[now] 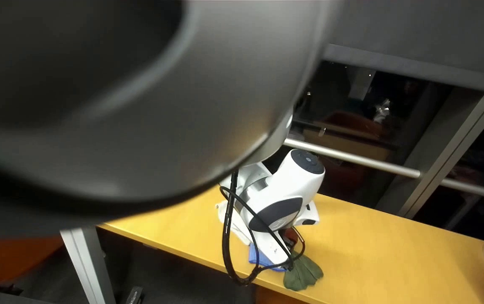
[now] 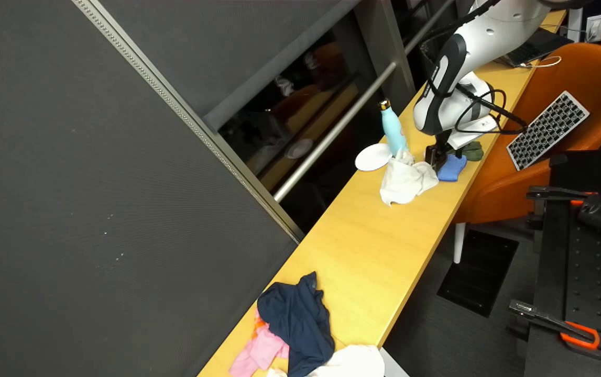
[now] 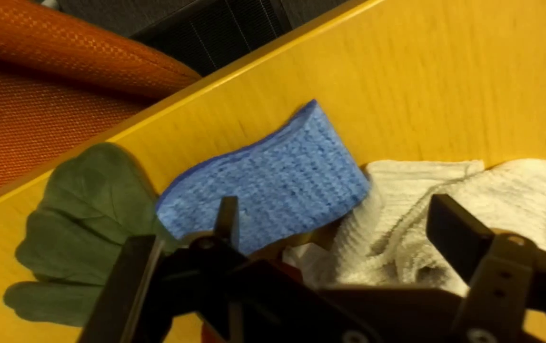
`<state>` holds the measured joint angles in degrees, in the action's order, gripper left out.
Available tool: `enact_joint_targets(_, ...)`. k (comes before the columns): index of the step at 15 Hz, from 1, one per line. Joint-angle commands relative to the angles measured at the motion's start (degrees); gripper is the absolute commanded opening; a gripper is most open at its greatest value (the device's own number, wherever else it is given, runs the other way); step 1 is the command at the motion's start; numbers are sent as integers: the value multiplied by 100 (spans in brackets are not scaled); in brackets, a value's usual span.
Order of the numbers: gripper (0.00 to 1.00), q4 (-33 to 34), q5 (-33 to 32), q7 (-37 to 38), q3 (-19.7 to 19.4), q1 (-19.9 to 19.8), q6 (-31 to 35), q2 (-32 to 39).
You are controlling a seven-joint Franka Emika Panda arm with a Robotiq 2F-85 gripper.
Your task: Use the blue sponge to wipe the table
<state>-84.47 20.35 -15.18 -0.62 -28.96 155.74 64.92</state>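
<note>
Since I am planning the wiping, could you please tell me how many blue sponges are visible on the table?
1: the blue sponge lies on the table, between the white cloth and a green item in the wrist view. Others might be hidden under the white cloth.

Rough blue sponge [image 3: 277, 186] (matt).

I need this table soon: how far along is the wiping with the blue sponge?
Done: seemingly just the approach; the jaws are close to the sponge. In hand: apparently lining up a grasp; the jaws stand open and the sponge lies on the table, beside the white cloth. Left: gripping the unheld sponge, then wiping. Whether any wiping has happened, I can't tell.
</note>
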Motion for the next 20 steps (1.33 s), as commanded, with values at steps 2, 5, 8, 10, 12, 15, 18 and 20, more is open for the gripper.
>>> enact_joint_targets(2, 100, 546, -182, 590, -189, -96, 9, 388)
enact_joint_targets(5, 100, 764, -226, 965, -312, -60, -77, 543)
enact_joint_targets(8, 100, 561, -237, 941, -213, -100, 1, 426)
enact_joint_targets(10, 100, 565, -240, 961, -210, -97, 0, 430)
enact_joint_targets(12, 100, 448, -199, 945, -162, -103, 127, 397)
enact_joint_targets(15, 100, 569, -135, 1037, -91, -107, 169, 551)
enact_joint_targets(18, 100, 687, -127, 1128, -68, -114, 183, 675)
enact_joint_targets(20, 100, 748, -132, 1170, -61, -129, 192, 733)
